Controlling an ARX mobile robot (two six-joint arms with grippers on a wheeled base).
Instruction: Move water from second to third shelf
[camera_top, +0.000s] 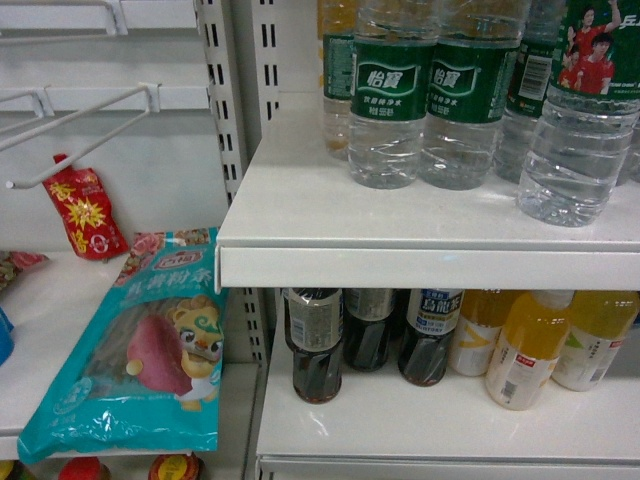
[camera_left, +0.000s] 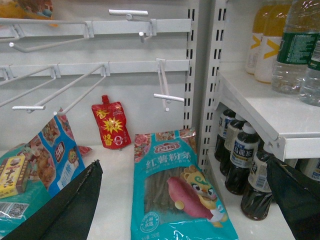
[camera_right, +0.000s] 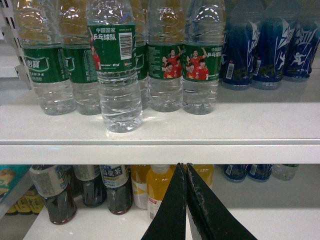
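Several clear ribbed water bottles with green labels stand on the upper white shelf (camera_top: 300, 225). One water bottle (camera_right: 119, 75) stands in front of the row, close to the shelf's front edge; the head view has it at the right (camera_top: 585, 110). My right gripper (camera_right: 183, 166) is shut with nothing in it. Its tips sit just below that shelf's front lip, to the right of and below the forward bottle. My left gripper (camera_left: 183, 162) is open and empty, low over the neighbouring bay at the left. Neither gripper shows in the head view.
The shelf below (camera_top: 420, 425) holds dark tea bottles (camera_top: 316, 345) and yellow drink bottles (camera_top: 528, 350). Blue-labelled bottles (camera_right: 267, 45) stand right of the water. In the left bay lie a teal snack bag (camera_left: 175, 195) and a red pouch (camera_left: 111, 125), with wire hooks (camera_left: 165, 92) above.
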